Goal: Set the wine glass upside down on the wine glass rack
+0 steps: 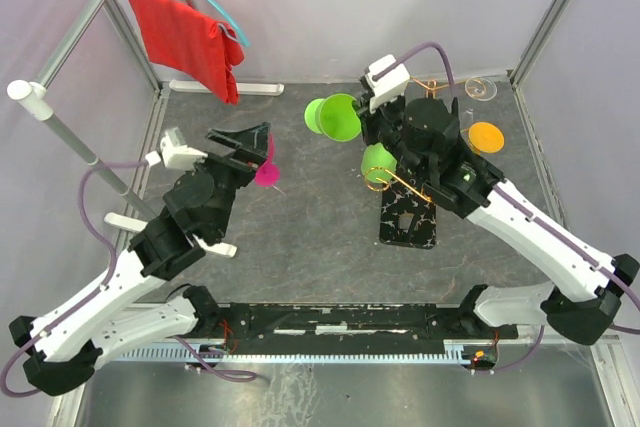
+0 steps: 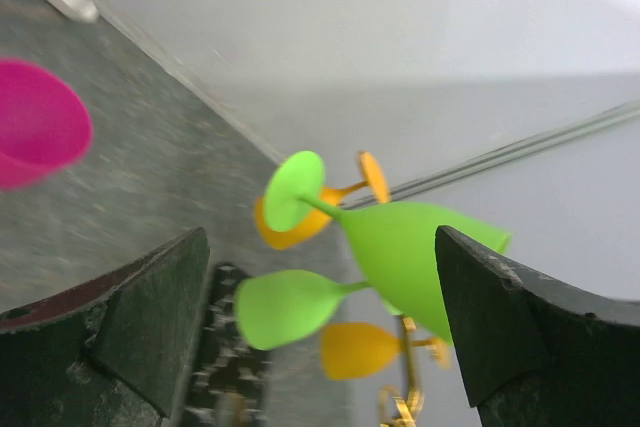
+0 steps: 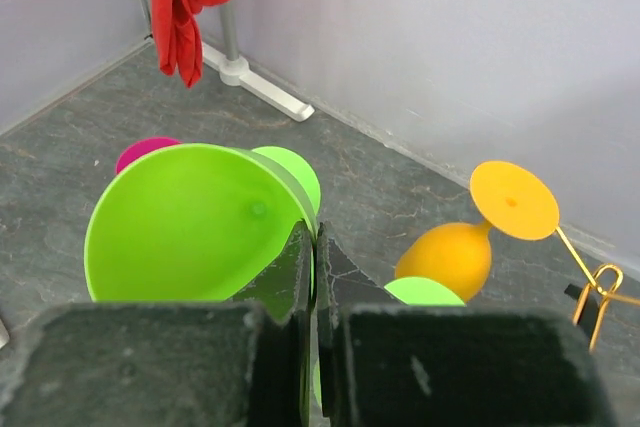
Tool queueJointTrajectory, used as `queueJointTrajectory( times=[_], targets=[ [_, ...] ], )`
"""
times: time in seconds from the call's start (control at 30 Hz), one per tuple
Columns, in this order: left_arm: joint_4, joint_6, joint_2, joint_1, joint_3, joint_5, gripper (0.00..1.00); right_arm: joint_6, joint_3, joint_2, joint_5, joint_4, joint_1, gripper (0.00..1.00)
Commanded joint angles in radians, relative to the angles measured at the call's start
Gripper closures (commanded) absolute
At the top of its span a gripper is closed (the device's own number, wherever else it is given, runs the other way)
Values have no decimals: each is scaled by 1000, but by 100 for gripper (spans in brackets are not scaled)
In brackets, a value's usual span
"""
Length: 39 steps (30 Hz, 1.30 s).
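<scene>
Right gripper (image 3: 313, 247) pinches rim wall of green wine glass (image 3: 190, 222); glass held tilted off the table, near the wine glass rack (image 1: 408, 222), on its left in top view. Left gripper (image 1: 250, 139): fingers spread, empty, just beside pink glass (image 1: 267, 173)

I see the wine glass rack (image 1: 408, 219) standing on the bench (image 1: 300, 247). Behind it and slightly left, my right claw (image 1: 368, 113) holds the wine glass (image 1: 338, 117). Another glass (image 1: 266, 173) is well left of the rack; a cloth (image 1: 185, 32) hangs far behind-left.
</scene>
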Motion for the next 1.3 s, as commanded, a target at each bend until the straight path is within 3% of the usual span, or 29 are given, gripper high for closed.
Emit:
queueJointTrajectory(
  times=[0.0, 0.23, 0.57, 1.03, 1.27],
  targets=[
    [210, -454, -89, 1, -144, -49, 1, -35, -158, -88, -41, 318, 3, 99],
    [359, -693, -82, 1, -245, 26, 1, 4, -347, -141, -190, 599, 25, 99],
    [389, -800, -32, 0, -276, 57, 5, -110, -411, -157, -225, 731, 105, 99],
    [474, -860, 30, 13, -316, 58, 32, -99, -469, -203, -284, 732, 135, 99],
    [481, -877, 42, 26, -323, 62, 50, -99, -494, -218, -280, 744, 145, 99]
  ],
)
